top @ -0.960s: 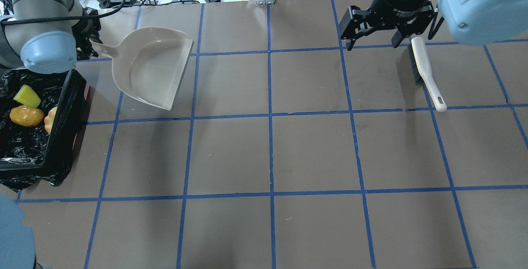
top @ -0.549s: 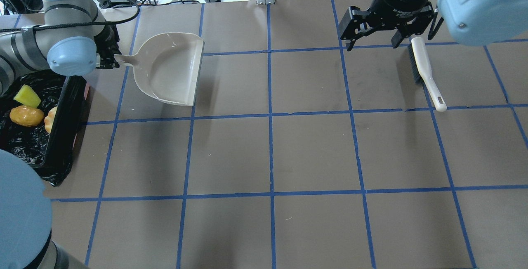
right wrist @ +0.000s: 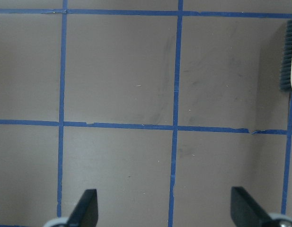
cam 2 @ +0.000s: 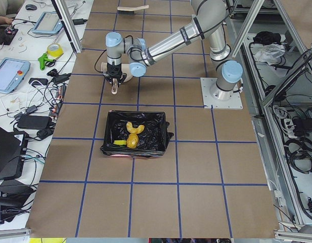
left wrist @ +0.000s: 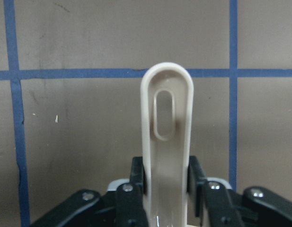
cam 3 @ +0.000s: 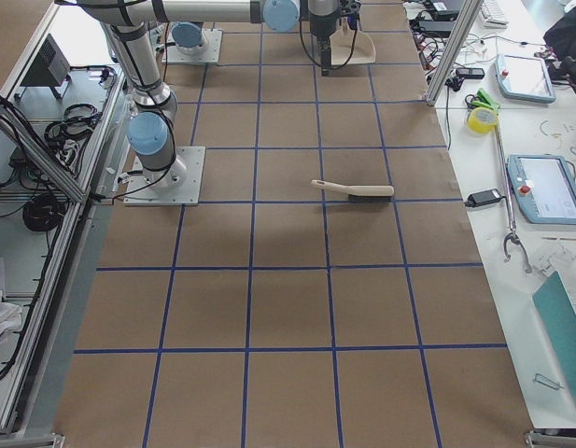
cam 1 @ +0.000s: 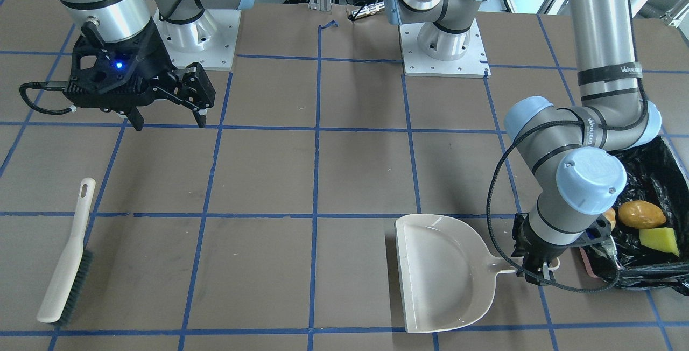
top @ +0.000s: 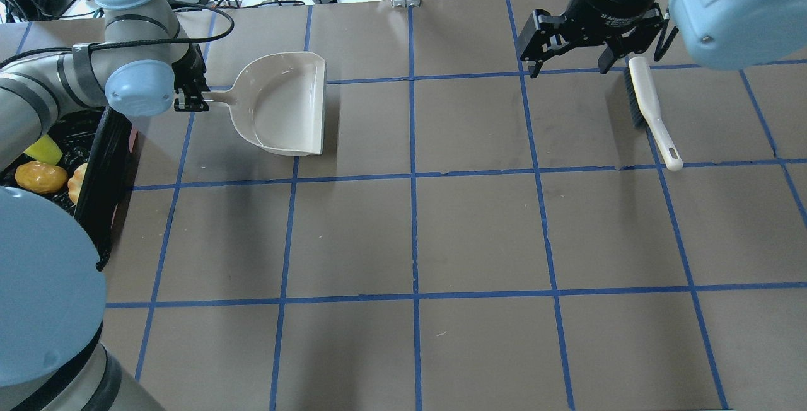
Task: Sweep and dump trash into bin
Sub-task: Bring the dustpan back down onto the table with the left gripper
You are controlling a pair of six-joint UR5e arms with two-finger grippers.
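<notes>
The job on your bench (top: 479, 234) looks all but done. Just beside the bin (top: 107, 165), the left claw (cam 1: 533, 273) clamps the handle of the empty dustpan (top: 284, 108) (mouth turned away from the bin). Far across from the bin, the right claw (top: 570, 69) hangs open near the brush (top: 649, 111). All three pieces of trash (cam 1: 640, 213) lie inside the bin. Lettering on the arms is too small to read.

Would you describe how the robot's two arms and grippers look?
Both are silver-grey tubes with pale blue joint caps. The left arm wears black bands with white lettering and a looping black cable. The left gripper and right gripper are black, angular, two-fingered; a blue light glows on the right one's mount.
</notes>
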